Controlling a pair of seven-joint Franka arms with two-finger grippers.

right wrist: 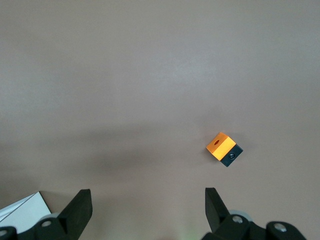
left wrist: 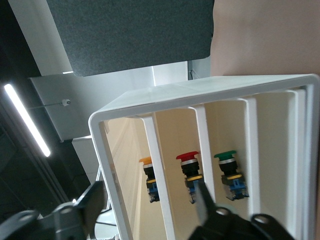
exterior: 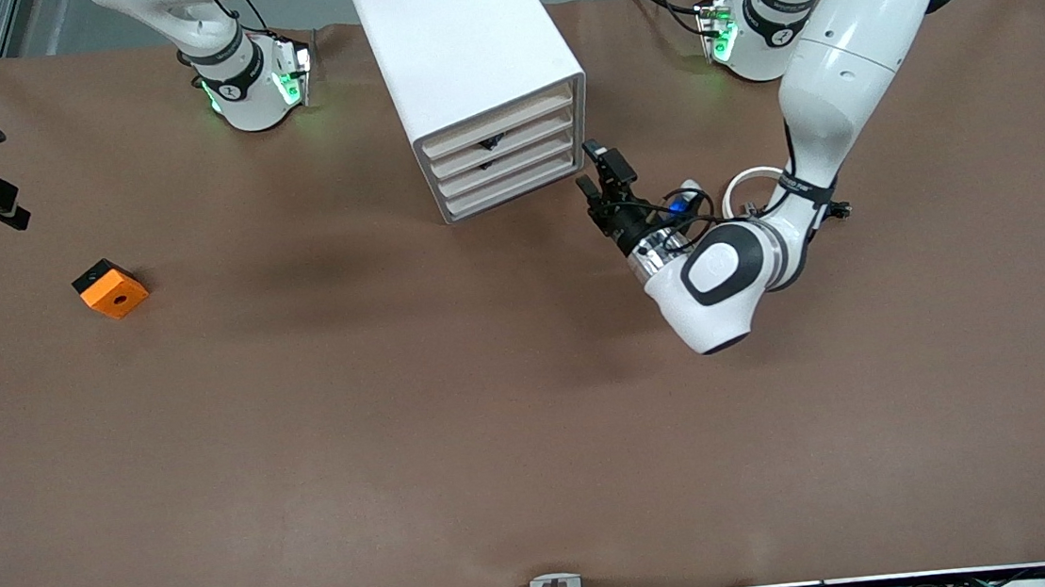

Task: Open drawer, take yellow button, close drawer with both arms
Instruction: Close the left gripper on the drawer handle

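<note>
The left gripper (exterior: 596, 185) hangs just off the cabinet's (exterior: 464, 53) front corner, toward the left arm's end of the table, fingers (left wrist: 201, 201) parted and holding nothing. Straight ahead of it, through the slatted front, stand 3 buttons: 1 orange-capped (left wrist: 148, 175), 1 red (left wrist: 189, 170), 1 green (left wrist: 228, 170). All 4 compartments are open at the front.

The right gripper (right wrist: 145, 212) waits, spread wide and empty, high over bare table; only its fingertips show. 1 orange block (exterior: 111, 289) lies below it, well apart from the cabinet.
</note>
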